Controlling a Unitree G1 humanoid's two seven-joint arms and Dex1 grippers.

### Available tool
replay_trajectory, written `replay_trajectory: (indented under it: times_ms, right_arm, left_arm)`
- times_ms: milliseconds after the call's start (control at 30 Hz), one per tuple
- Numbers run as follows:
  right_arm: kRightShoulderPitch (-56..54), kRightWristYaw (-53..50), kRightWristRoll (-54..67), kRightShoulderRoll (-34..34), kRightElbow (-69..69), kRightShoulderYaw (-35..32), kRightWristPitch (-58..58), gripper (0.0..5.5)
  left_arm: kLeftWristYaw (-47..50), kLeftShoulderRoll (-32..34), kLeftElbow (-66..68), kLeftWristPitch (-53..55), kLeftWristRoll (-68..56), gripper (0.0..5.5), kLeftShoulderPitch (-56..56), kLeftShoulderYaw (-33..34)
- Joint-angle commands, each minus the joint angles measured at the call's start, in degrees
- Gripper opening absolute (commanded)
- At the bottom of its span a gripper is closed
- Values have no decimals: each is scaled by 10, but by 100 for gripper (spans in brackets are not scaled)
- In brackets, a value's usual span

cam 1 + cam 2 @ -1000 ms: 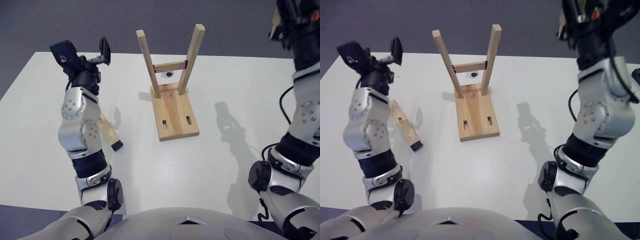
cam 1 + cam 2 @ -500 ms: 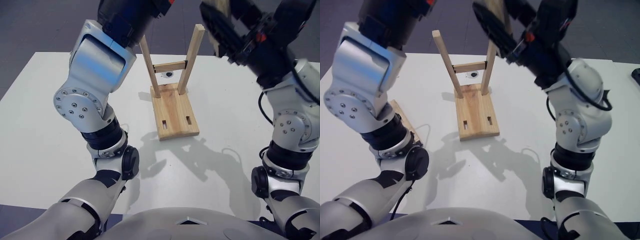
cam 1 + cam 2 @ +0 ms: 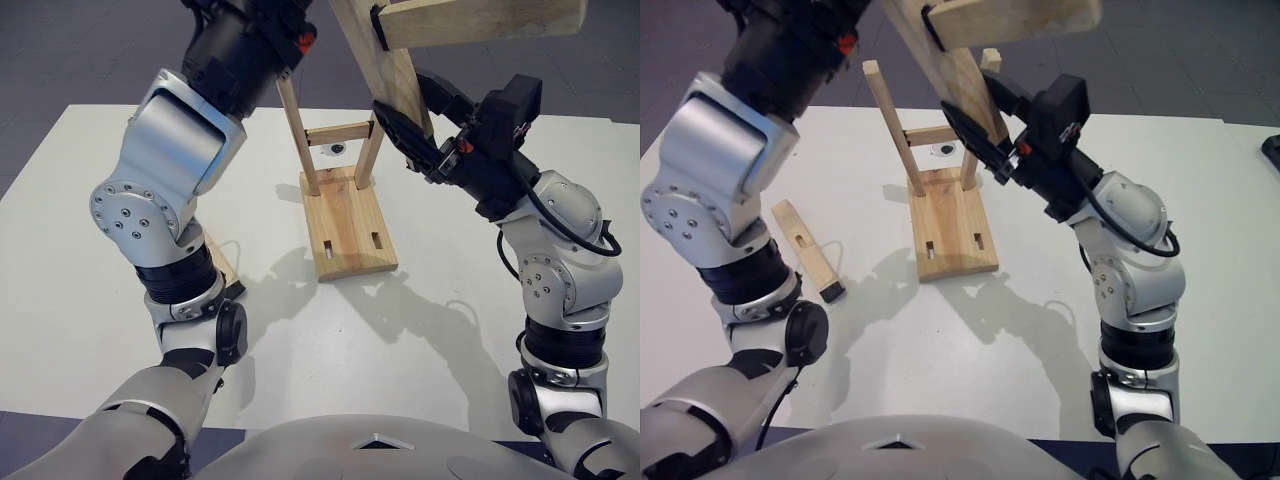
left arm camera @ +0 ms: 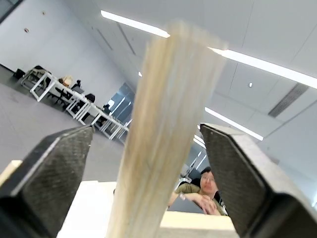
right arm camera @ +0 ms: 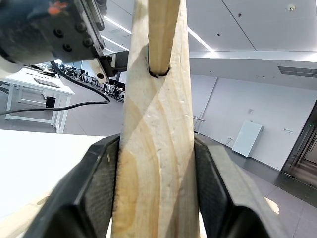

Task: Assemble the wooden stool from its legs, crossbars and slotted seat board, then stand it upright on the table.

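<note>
In the middle of the white table (image 3: 480,330), the seat board (image 3: 350,225) is laid flat. Two standing legs (image 3: 300,135) are fitted into its far end and joined by a short crossbar (image 3: 340,133). Two slots (image 3: 378,239) at its near end are seen empty. Wide bare table is seen on the near side and the right side of the board. The far edge of the table is just behind the standing legs. A loose leg (image 3: 805,250) is laid on the left side, well apart from the board and just beside the left arm.

Above the board, a held leg (image 3: 390,70) is kept tilted in the air, with a second crossbar (image 3: 480,18) stuck into a hole in it. The right gripper (image 5: 156,148) is closed tight on this leg, and both pads (image 5: 99,188) are pressed to the wood. The left gripper (image 4: 146,134) is held up high and is partly open. A pale, blurred piece of wood (image 4: 163,84) is seen between its fingers (image 4: 44,183), with a gap on each side. Which piece it is cannot be told.
</note>
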Motion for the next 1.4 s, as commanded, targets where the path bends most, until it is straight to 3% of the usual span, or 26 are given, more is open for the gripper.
replay_trajectory:
  times_ms: [33, 400, 767, 800, 1000, 1133, 1233, 1400]
  right_arm:
    - [-1, 5, -11, -10, -1, 11, -9, 206]
    - [7, 12, -36, -23, 19, 21, -25, 206]
    - [16, 17, -98, -44, 60, 50, -62, 206]
    - [23, 23, -116, -54, 66, 62, -71, 243]
    - [73, 82, -147, -112, 97, 81, -86, 335]
    - [132, 170, -142, -193, 136, 69, -91, 394]
    - [159, 217, -179, -238, 185, 96, -121, 448]
    - [178, 224, -194, -220, 263, 116, -117, 535]
  left_arm:
    - [-14, 22, -5, -6, -1, 316, 20, -7]
    - [-22, 35, -5, -42, 19, 131, 27, -13]
    - [-33, 36, -3, -51, 64, 108, 27, -33]
    - [-40, 38, -4, -52, 81, 107, 29, -38]
    - [-95, 50, 2, -87, 234, 105, 64, -74]
    - [-126, 51, -20, -126, 303, 105, 114, -57]
    - [-145, 66, -65, -137, 326, 105, 170, -38]
    - [-113, 67, -140, -118, 313, 105, 265, -18]
